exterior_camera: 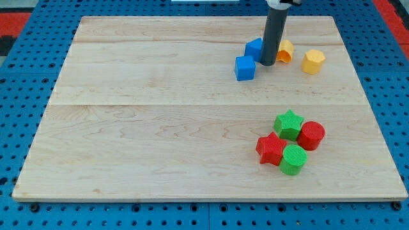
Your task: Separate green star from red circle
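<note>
With no hand to clench, your tip is sitting far from the green star, which is touching the red circle, so any push is risking dragging both.

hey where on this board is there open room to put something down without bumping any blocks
The whole left half of the wooden board is bare, as is the strip between the two clusters. Crowded: the view's top right, where my tip stands among a blue cube, another blue block, and two yellow blocks; and lower right, green star, red circle, red star, green circle.
</note>
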You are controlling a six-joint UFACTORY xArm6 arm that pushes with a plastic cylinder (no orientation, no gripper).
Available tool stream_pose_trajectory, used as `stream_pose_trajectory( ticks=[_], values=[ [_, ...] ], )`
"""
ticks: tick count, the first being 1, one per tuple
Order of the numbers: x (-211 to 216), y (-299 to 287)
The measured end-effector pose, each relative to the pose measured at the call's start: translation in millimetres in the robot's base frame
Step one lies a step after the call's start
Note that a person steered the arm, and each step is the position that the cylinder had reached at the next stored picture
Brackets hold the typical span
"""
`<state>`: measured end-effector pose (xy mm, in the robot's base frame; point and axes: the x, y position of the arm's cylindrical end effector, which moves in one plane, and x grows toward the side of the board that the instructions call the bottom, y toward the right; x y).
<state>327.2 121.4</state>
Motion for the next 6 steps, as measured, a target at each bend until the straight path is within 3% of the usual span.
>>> stream_pose_trajectory(
  ticks=[1, 3, 4, 6],
  values=[
    [14, 0],
    [147, 53],
    [188, 53],
    [179, 26]
  ],
)
